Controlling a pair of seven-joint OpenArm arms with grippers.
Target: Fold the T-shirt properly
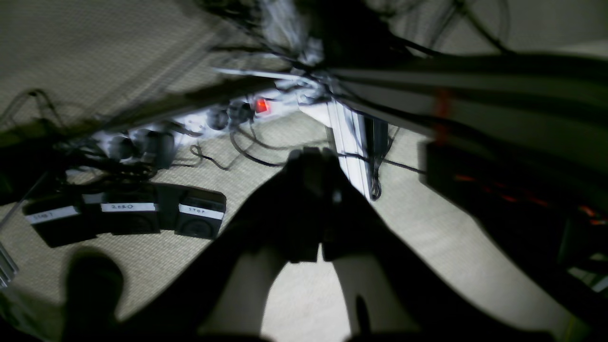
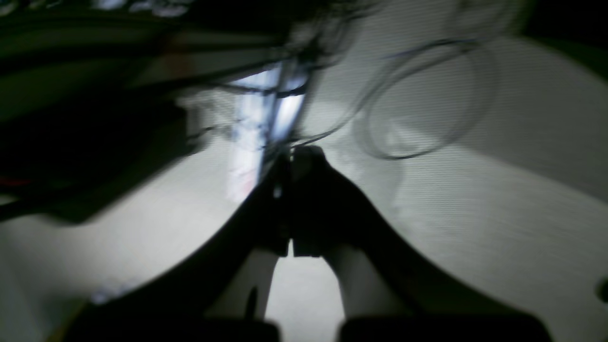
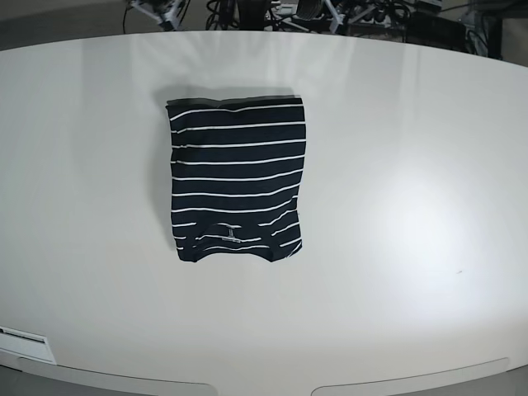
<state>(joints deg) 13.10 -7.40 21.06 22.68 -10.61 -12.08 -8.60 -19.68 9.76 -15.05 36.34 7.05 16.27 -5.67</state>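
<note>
— Two grippers, what were they doing? Start there.

— The left gripper (image 1: 313, 156) had its fingers pressed together on nothing, pointing down past the table edge at carpet, a power strip (image 1: 199, 124) and labelled pedals (image 1: 128, 216). The right gripper (image 2: 289, 159) was likewise closed and empty, over floor and loose cable (image 2: 422, 99). Both wrist views were blurred.

— And the T-shirt?

— The T-shirt (image 3: 235, 177) lay on the white table (image 3: 412, 206), a neat striped rectangle, left of centre, well apart from both arms, neither of which showed in the base view.

— Why parked so?

— Folding looked finished, I'd judge; the arms were clear so as not to disturb it.
</note>
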